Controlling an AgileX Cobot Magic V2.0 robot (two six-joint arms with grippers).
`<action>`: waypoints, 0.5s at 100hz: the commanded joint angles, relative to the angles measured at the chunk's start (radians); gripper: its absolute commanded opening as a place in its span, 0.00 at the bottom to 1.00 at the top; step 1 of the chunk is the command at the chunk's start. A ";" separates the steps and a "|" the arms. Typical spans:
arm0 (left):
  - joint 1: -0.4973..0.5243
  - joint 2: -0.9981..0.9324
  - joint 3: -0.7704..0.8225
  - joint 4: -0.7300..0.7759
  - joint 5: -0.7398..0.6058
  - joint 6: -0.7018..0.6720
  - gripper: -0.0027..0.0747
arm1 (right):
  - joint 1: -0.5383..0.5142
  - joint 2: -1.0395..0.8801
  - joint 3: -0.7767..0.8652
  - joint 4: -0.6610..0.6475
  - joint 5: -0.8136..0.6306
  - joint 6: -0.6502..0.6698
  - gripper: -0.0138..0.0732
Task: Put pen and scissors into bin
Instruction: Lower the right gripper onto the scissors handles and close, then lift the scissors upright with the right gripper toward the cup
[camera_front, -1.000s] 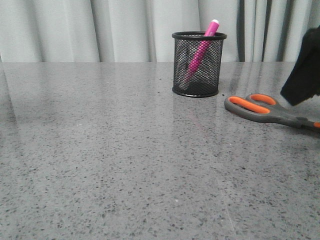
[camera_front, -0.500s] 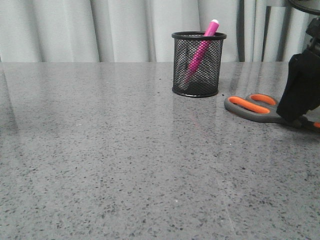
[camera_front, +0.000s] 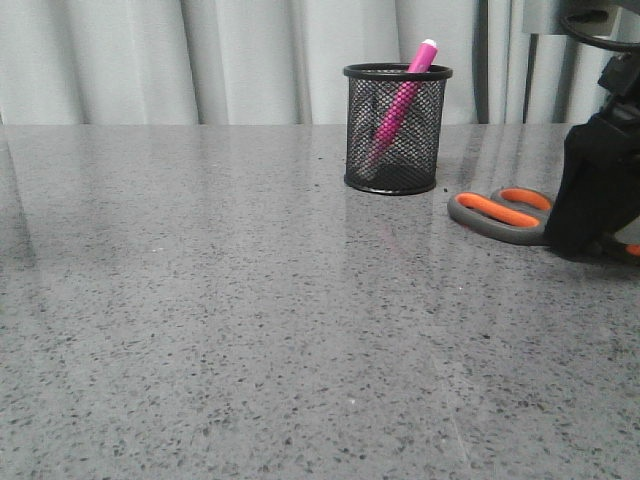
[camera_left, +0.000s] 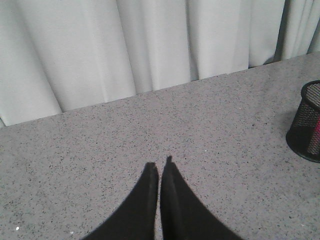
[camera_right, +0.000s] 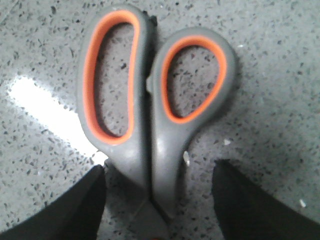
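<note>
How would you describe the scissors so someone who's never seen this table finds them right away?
On the grey speckled table, find the black mesh bin at the back. The scissors lie flat to its right, under the right gripper. Their grey handles with orange-lined loops stand out.

Access: counter (camera_front: 200, 300) open from 6 to 10 o'clock.
Bin (camera_front: 397, 130) stands at 12; scissors (camera_front: 500, 212) lie at 2, right pincer (camera_right: 159, 200) straddling them.

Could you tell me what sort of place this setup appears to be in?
Probably a staged desk or lab bench: a grey speckled stone-look table backed by pale curtains, with only desk items on it, a mesh pen cup holding a pink pen, and scissors.
</note>
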 joint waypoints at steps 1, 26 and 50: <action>0.003 -0.015 -0.028 -0.038 -0.053 -0.007 0.01 | -0.001 -0.010 -0.023 0.018 -0.011 -0.012 0.54; 0.003 -0.015 -0.028 -0.038 -0.053 -0.007 0.01 | -0.001 -0.009 -0.030 0.018 0.017 -0.012 0.08; 0.003 -0.015 -0.028 -0.038 -0.053 -0.007 0.01 | -0.001 -0.087 -0.058 0.045 0.057 -0.012 0.07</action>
